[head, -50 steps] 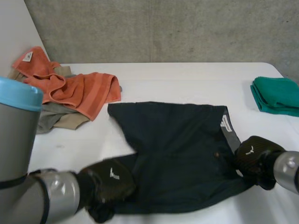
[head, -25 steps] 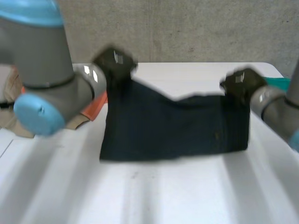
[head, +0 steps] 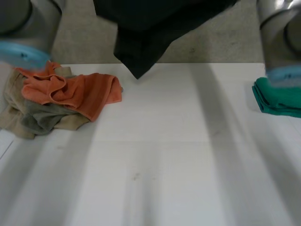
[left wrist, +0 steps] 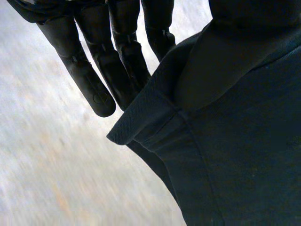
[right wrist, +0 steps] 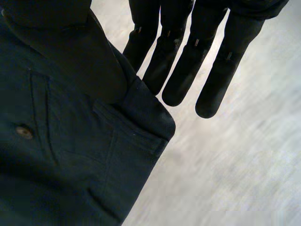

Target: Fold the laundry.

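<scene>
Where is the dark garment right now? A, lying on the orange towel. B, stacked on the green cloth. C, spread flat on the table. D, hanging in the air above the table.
D: the dark garment hangs above the white table, pinched at its edge by the left robot hand and the right robot hand.

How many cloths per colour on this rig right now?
Dark shorts: 1
Orange towel: 1
Green cloth: 1
Beige cloth: 1
Grey cloth: 1, tangled with the beige one and hard to separate
Total: 5
</scene>
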Controlling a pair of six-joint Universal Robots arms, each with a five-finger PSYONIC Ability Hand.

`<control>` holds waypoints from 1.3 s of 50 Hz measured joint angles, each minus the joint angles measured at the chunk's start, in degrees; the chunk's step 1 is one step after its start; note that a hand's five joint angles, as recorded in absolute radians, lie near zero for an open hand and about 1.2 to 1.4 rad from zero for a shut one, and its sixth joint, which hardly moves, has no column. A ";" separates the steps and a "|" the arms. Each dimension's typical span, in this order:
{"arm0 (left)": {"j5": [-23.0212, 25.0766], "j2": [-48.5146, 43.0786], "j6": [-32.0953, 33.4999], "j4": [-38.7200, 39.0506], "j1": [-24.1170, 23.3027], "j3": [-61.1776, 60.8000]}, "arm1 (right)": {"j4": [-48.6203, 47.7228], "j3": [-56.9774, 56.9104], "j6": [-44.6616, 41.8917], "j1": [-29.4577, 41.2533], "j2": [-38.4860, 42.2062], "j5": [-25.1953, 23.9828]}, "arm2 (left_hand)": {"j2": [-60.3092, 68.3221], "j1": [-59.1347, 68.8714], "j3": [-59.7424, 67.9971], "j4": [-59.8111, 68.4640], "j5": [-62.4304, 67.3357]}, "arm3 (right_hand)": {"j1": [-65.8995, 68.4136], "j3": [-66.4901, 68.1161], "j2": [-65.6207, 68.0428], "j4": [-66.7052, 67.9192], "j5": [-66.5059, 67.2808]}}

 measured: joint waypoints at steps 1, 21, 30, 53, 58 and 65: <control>0.47 -0.10 -0.26 -0.02 0.35 -3.02 | 1.03 2.53 -0.35 0.12 0.26 -0.09 | 0.00 0.00 0.00 0.00 0.00 | 0.00 0.00 0.00 0.00 0.00; 12.41 -0.88 7.17 -4.68 -1.13 -46.03 | 8.98 38.06 -8.73 -0.34 4.52 -2.96 | 0.05 0.00 0.00 0.00 0.00 | 0.00 0.00 0.00 0.01 0.00; 12.10 13.47 16.45 -22.03 -3.20 -57.68 | 27.12 43.91 -23.11 -3.98 -8.63 -7.35 | 0.05 0.00 0.00 0.01 0.00 | 0.00 0.00 0.00 0.01 0.00; 4.83 11.39 25.84 -33.16 -7.69 -44.62 | 36.05 45.38 -32.89 -8.05 -15.69 -14.58 | 0.06 0.00 0.00 0.00 0.00 | -0.02 0.00 0.00 0.01 0.00; 1.16 1.18 25.09 -25.10 -7.74 -28.19 | 28.37 34.46 -24.24 -7.23 -6.52 -8.95 | 0.06 0.00 0.00 0.01 0.00 | -0.02 0.00 0.00 0.01 0.00; -2.66 -13.81 24.91 -19.46 -7.97 -6.27 | 20.04 22.53 -17.98 -5.81 5.12 -2.40 | 0.06 0.00 0.00 0.01 0.00 | -0.02 0.00 0.00 0.01 0.01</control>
